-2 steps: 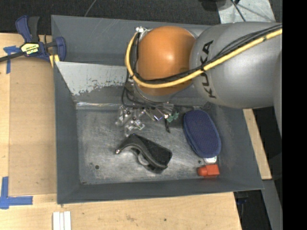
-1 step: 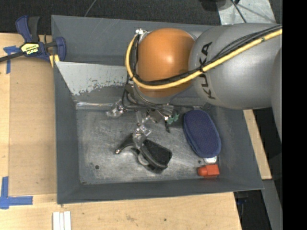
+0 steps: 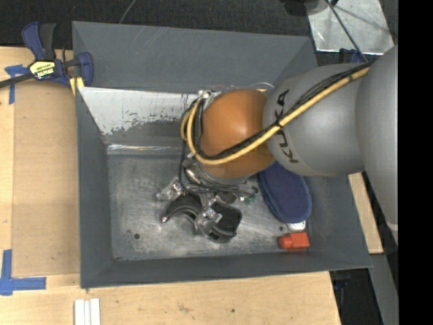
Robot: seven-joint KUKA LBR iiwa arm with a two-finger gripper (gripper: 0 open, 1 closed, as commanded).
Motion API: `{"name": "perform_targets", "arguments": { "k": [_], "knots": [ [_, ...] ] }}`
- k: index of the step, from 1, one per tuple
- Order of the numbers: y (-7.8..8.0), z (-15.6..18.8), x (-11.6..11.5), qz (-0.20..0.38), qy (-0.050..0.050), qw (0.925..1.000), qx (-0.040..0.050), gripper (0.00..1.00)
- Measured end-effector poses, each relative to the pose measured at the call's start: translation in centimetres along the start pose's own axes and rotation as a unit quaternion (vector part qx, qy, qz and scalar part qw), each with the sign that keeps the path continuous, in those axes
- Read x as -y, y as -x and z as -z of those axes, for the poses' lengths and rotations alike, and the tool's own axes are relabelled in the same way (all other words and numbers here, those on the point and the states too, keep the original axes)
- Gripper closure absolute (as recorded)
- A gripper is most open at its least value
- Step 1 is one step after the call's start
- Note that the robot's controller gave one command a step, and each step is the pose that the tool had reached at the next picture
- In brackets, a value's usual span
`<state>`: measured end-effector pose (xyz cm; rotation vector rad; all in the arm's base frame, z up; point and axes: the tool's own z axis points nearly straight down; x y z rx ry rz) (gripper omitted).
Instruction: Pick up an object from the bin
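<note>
My gripper [image 3: 201, 203] hangs low over the middle of the bin floor, beneath the orange wrist cover. Black and silvery shapes lie right under it; I cannot tell whether they belong to it or are loose things. A dark blue oval padded thing [image 3: 289, 193] lies just to its right, partly under the arm. A small red block [image 3: 294, 241] with a white piece on its far side sits near the bin's front right corner, apart from the gripper.
The arm reaches in from the right and covers the bin's back right part. The bin's sloped walls rise close behind the gripper. Bare floor shows to the left and front left.
</note>
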<state>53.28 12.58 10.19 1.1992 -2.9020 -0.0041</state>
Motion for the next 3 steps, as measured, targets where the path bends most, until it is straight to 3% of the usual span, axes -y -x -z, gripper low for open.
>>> {"name": "perform_targets", "arguments": {
  "k": [1, 2, 3],
  "knots": [
    [0.9, -0.9, 2.7, 0.005, 0.001, 1.0000, 0.0011, 0.00],
    [0.6, -0.8, 2.9, 0.002, 0.004, 1.0000, -0.0063, 1.00],
    [0.5, 10.1, 2.4, 0.023, -0.003, 0.9997, 0.0031, 1.00]
  ]
}}
